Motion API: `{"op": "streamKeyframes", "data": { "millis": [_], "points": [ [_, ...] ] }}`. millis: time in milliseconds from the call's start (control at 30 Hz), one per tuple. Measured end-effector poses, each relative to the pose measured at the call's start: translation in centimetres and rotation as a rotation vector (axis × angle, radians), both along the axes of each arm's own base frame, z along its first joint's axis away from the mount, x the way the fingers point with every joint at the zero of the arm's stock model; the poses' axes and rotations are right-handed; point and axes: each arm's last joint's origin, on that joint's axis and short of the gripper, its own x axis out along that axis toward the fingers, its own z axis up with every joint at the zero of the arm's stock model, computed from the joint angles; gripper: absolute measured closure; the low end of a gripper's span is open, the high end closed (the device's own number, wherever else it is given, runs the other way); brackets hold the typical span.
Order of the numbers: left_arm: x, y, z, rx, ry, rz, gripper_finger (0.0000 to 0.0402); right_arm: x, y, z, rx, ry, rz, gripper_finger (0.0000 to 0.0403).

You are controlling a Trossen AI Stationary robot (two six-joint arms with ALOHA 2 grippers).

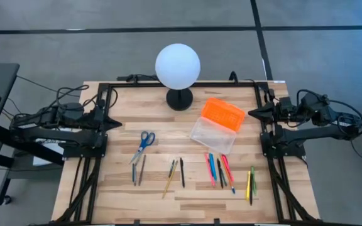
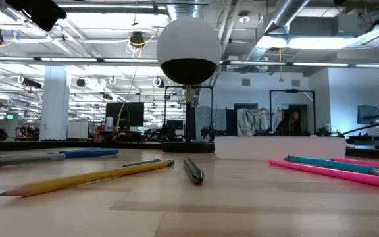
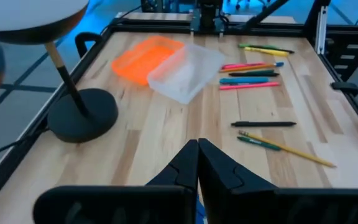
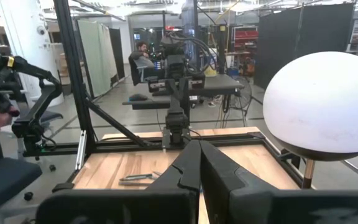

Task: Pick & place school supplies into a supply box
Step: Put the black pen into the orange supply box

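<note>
Left gripper at table's 9 o'clock edge, fingers pressed together, holding nothing. Scissors just inside it, toward 8 o'clock. Pencils and pens strewn along 6 o'clock side. Lamp at 12 o'clock. Supply box, lid open, right of centre, toward 2 o'clock. Right gripper at 3 o'clock edge, fingers closed, empty.

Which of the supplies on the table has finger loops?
The blue-handled scissors, lying left of the pens and pencils; everything else there is a straight thin stick.
</note>
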Motion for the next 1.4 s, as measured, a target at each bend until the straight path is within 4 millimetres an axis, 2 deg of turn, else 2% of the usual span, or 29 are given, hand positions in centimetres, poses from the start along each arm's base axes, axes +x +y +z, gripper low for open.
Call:
{"op": "streamKeyframes", "data": {
  "millis": [233, 400, 533, 767, 867, 1000, 1100, 1267, 1400],
  "points": [
    [0.0, -0.2, 0.0, -0.113, -0.002, -0.030, 0.0401, 0.0, 0.0, 0.0, 0.000, 0.000, 0.000, 0.0403],
    [0.0, -0.2, -0.1, -0.106, 0.001, -0.034, 0.0401, 0.0, 0.0, 0.5, -0.021, -0.047, -0.001, 0.0403],
    [0.2, -0.2, 0.2, -0.143, -0.034, -0.018, 0.0401, 0.1, 0.0, 0.9, 0.052, -0.094, 0.002, 0.0403],
    [1.7, -0.1, 2.8, -0.350, -0.313, 0.061, 0.0401, 0.0, 0.0, 1.7, 0.289, -0.172, 0.025, 0.0403],
    [2.4, 0.1, 3.5, -0.349, -0.389, 0.109, 0.0401, -0.1, 0.0, 2.2, 0.312, -0.220, 0.032, 0.0403],
    [2.8, 0.3, 3.3, -0.309, -0.376, 0.180, 0.0401, -0.1, 0.0, 2.4, 0.352, -0.245, 0.042, 0.0403],
    [3.1, 0.3, 3.1, -0.358, -0.356, 0.206, 0.0401, -0.1, 0.0, 2.7, 0.427, -0.273, 0.053, 0.0403],
    [3.6, 0.3, 2.3, -0.367, -0.272, 0.218, 0.0401, 1.1, 0.0, 3.2, 0.468, -0.317, 0.068, 0.0403],
    [4.0, 0.2, 2.1, -0.473, -0.257, 0.231, 0.0401, 2.6, 0.0, 3.7, 0.467, -0.352, 0.076, 0.0403]
  ]
}}
